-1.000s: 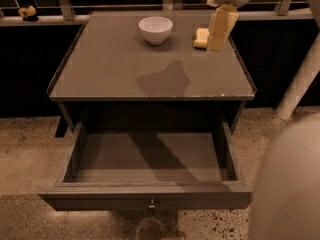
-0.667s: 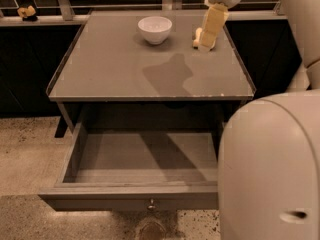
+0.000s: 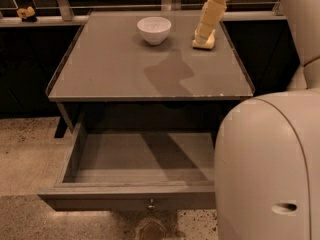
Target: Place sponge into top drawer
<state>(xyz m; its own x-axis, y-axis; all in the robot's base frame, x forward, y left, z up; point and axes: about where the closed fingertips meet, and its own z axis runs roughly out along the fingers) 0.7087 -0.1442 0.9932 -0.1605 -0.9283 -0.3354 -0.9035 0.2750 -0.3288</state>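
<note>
While beneath pincer (image 3: 204, 33), sponge (image 3: 204, 44) on tabletop (image 3: 115, 69)

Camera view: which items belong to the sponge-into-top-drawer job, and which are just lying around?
Job:
sponge, back right of the table
gripper, well above the sponge
top drawer, open

Lying about:
white bowl on the table
small yellow object on the left ledge
</note>
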